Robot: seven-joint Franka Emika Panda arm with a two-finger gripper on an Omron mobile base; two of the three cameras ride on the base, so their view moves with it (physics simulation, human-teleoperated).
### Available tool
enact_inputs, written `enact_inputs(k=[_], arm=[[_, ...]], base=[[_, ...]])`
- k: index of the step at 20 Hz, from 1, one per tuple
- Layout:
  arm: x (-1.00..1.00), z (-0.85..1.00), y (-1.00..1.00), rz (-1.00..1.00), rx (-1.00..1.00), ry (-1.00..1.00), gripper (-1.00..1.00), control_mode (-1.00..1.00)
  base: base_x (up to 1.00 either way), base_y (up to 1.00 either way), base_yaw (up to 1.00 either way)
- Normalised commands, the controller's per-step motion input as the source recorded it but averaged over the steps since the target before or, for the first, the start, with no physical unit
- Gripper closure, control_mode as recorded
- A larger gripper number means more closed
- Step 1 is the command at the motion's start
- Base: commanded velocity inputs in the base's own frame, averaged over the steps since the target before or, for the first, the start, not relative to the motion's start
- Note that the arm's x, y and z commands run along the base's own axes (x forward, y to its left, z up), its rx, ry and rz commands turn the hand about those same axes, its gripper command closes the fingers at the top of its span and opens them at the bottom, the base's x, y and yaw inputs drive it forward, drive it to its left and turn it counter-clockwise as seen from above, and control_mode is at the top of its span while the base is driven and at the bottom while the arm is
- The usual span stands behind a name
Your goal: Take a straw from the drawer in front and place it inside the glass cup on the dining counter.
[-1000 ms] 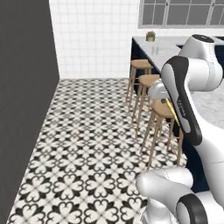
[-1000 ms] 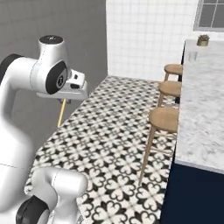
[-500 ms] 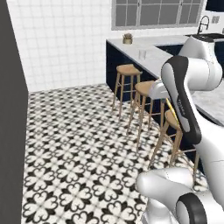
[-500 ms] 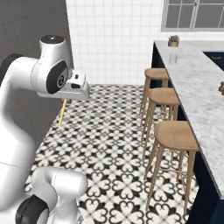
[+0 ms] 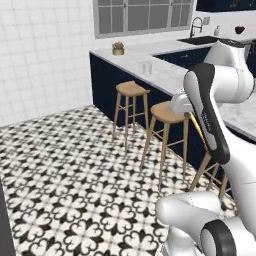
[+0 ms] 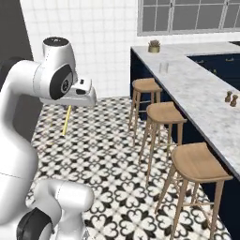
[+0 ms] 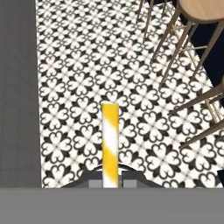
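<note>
The base has swung round since the earlier frames, and the dining tabletop [image 6: 197, 89] with its three wooden stools [image 6: 164, 112] now stretches across both base views instead of hugging the frame edge. The straw [image 7: 110, 144] rides along unchanged, hanging down from the clenched claw [image 6: 79, 99], which grasps it by its upper end over the patterned floor, well short of the tabletop. The glass cup [image 6: 163, 67] stands on the tabletop's far stretch, between the small potted plant [image 6: 153, 46] at the corner and the nearest stool. The carry stage appears to be under way. The next move calls for closing on the tabletop, then lifting the straw over the cup's rim.
</note>
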Motion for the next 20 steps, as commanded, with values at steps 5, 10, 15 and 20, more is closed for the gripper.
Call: enact_inputs(k=[5, 10, 15, 20], arm=[[0.00, 0.00, 0.00, 0.00, 0.00, 0.00, 1.00, 1.00], [0.00, 0.00, 0.00, 0.00, 0.00, 0.00, 1.00, 1.00], [0.00, 0.00, 0.00, 0.00, 0.00, 0.00, 1.00, 1.00], [0.00, 0.00, 0.00, 0.00, 0.00, 0.00, 1.00, 1.00]], base=[[1.00, 0.79, -0.45], [1.00, 0.78, -0.46], [1.00, 0.84, -0.48], [0.93, 0.95, -0.49]])
